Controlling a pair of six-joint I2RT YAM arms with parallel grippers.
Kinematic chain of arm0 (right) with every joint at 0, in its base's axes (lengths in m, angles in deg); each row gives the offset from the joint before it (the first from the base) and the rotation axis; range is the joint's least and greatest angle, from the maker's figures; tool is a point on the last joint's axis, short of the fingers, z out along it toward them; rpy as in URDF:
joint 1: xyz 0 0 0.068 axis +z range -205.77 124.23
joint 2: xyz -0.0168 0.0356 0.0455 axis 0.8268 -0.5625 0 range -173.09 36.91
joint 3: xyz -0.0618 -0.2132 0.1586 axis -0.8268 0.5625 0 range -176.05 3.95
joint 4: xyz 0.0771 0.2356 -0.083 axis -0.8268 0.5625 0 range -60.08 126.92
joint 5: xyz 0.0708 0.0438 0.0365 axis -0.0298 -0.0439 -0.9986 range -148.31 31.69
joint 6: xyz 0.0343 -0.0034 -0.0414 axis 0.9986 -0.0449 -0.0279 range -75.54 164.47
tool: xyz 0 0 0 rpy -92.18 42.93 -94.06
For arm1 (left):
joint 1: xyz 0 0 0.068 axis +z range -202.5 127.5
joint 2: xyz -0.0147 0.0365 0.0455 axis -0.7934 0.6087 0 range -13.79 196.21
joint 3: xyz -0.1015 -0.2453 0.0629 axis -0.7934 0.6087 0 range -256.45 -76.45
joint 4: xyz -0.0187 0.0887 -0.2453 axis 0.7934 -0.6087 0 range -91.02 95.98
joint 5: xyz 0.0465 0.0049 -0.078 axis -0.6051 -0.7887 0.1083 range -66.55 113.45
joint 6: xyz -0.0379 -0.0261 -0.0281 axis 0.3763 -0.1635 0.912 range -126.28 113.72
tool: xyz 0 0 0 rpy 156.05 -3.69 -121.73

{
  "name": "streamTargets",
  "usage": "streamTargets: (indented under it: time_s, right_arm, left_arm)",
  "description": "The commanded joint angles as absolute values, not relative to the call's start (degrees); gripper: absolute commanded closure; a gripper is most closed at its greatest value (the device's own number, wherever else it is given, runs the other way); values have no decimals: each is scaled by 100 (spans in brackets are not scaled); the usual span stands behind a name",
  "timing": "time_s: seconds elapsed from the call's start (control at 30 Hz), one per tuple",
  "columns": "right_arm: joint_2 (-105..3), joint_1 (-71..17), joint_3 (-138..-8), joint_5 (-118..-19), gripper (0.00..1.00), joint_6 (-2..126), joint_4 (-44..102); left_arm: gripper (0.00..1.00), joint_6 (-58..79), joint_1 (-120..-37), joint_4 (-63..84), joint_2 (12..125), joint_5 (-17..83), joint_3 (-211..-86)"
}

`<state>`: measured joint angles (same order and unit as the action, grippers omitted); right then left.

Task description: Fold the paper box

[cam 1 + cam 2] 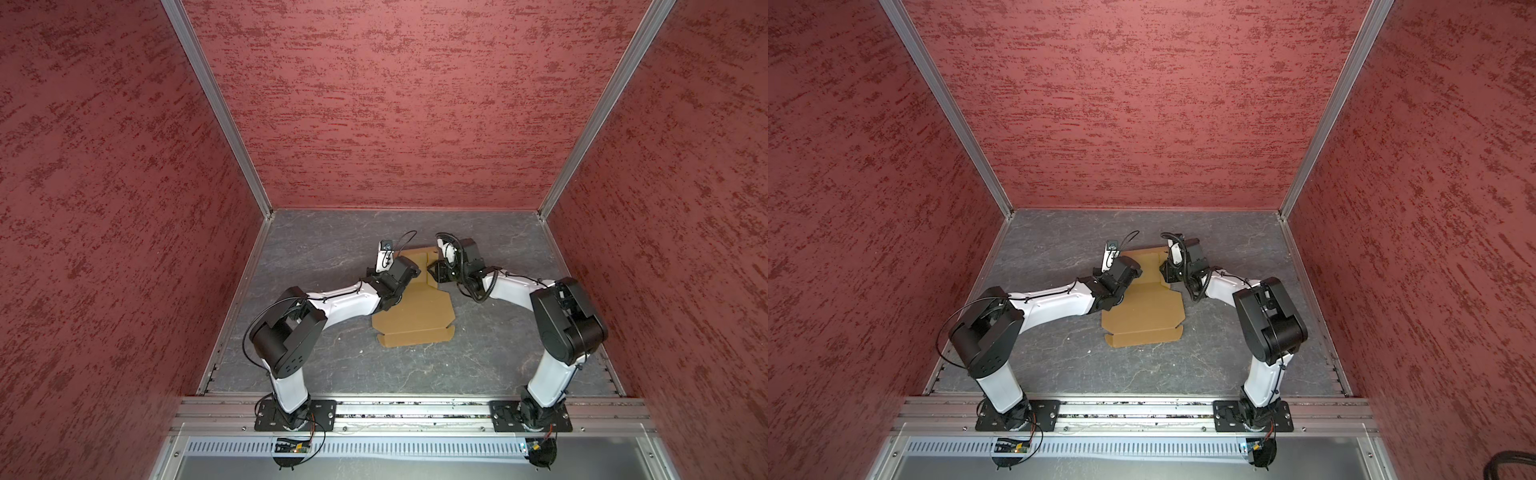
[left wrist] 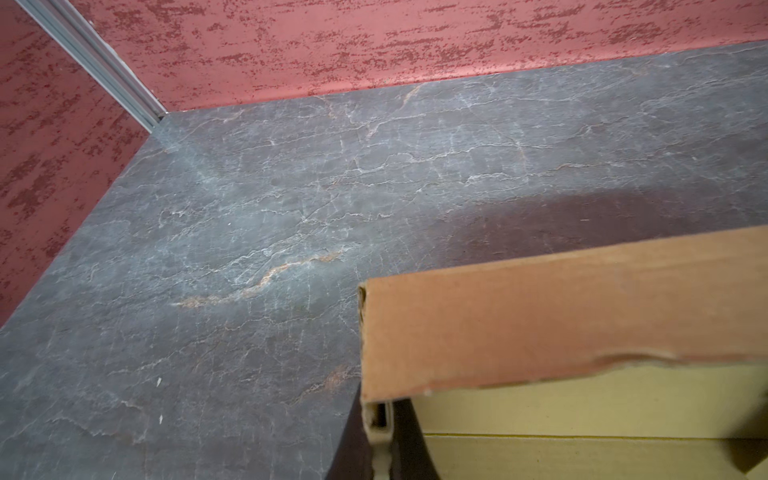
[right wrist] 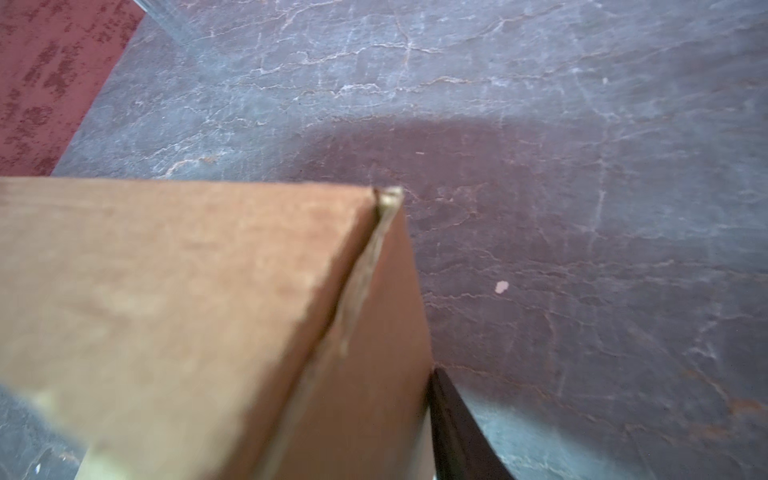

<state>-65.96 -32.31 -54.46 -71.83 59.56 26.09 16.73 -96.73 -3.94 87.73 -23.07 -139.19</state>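
From my console, the unprinted tan corrugated-cardboard paper box [image 1: 411,316] lies flat mid-way across the dark grey veined tabletop [image 1: 332,365]. Farther back, both arms crowd over its raised far panels and block my look. The left gripper [image 2: 379,444] is pinched tight on a standing wall edge. The right gripper [image 1: 433,272] meets the right corner, part open. Mottled red walls [image 1: 395,124] stand behind.

surface: grey table [image 1: 332,374], stone pattern with pale veins | lying on it: tan paper box [image 1: 415,316], near part flat on the table, far end with sides raised | place: middle, towards the back | also: small pale speck [image 1: 1089,352] left of the box's near edge
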Motion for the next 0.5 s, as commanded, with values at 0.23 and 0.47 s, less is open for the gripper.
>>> streamTargets:
  time_s: [0.23,0.47]
  right_arm:
    - [-6534,-2776,-5757,-6547,68,6450,2875]
    - [-6679,-2699,-5931,-6110,72,6623,3140]
  left_arm:
    - [100,2065,-9945,-1151,9260,-1899,-14270]
    - [100,2115,-9971,-1092,9245,-1839,-14298]
